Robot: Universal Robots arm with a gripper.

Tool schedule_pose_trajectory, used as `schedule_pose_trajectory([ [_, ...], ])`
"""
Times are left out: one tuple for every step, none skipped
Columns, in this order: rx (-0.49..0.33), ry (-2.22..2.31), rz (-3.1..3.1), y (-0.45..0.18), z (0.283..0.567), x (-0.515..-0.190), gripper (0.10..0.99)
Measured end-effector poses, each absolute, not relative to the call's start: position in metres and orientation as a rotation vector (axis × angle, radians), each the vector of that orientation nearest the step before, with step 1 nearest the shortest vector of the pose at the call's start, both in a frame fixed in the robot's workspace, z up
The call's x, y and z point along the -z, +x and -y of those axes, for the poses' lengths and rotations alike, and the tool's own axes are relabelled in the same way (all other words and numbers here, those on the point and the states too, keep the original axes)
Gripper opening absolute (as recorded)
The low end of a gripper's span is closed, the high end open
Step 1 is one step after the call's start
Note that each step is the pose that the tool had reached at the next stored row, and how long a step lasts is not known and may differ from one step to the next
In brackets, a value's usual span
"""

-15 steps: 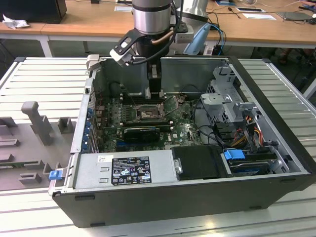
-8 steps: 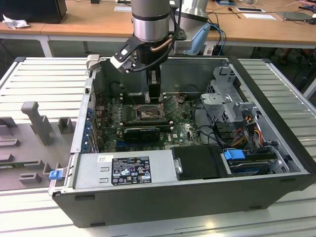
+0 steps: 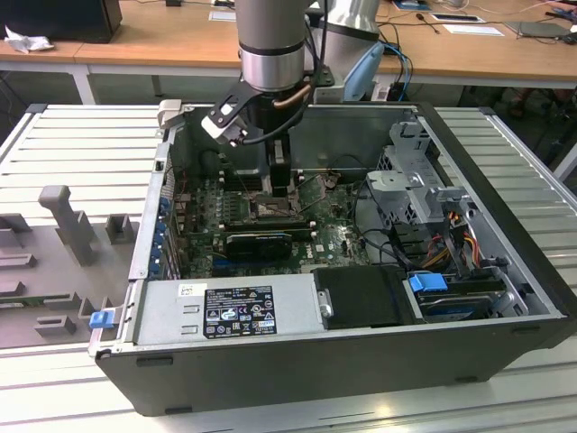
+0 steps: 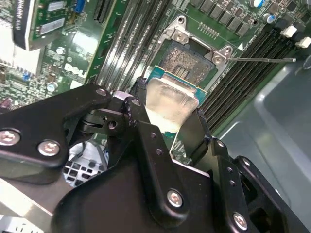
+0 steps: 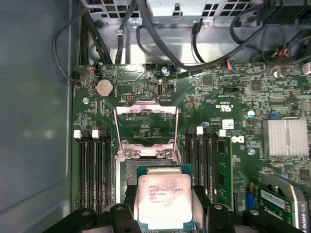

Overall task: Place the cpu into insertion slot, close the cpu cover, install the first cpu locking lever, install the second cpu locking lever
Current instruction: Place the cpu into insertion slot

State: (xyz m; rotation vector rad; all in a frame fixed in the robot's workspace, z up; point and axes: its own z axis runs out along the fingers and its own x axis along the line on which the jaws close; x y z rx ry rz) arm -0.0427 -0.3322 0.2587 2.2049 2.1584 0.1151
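My gripper (image 5: 165, 206) is shut on the cpu (image 5: 164, 200), a flat square chip with a silvery top, pinched at two opposite edges. In both wrist views the chip hangs just above the insertion slot (image 4: 183, 57), whose beige contact field partly shows beyond the chip's far edge. Beyond the slot, the cpu cover (image 5: 146, 111), a thin metal frame with a square cutout, is flipped up and open. Thin wire locking levers (image 5: 115, 131) stand raised beside it; one lever (image 4: 262, 59) sticks out sideways. In the exterior view the gripper (image 3: 278, 191) reaches down inside the computer case over the motherboard.
Long black memory slots (image 5: 92, 170) flank the socket on both sides. A finned silver heatsink (image 5: 286, 137) and black cables (image 5: 160, 39) lie nearby. The case holds a power supply (image 3: 230, 307), a drive cage (image 3: 416, 176) and an expansion card (image 3: 261, 242). Case walls (image 3: 505, 216) enclose the arm.
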Motion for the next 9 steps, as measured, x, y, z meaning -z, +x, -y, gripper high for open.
schedule_pose_trajectory([
  [-0.115,2.204,-2.159,-0.043,0.332,-0.257,0.529],
  [-0.115,2.204,-2.160,-0.043,0.331,-0.255,0.529],
  [-0.115,2.204,-2.160,-0.043,0.330,-0.253,0.529],
  [-0.115,2.204,-2.160,-0.043,0.328,-0.251,0.529],
  [-0.116,2.204,-2.160,-0.043,0.327,-0.250,0.529],
  [-0.116,2.204,-2.160,-0.043,0.326,-0.248,0.529],
  [-0.116,2.204,-2.160,-0.043,0.325,-0.245,0.529],
  [-0.116,2.204,-2.160,-0.043,0.324,-0.244,0.529],
  [-0.116,2.204,-2.160,-0.043,0.323,-0.240,0.529],
])
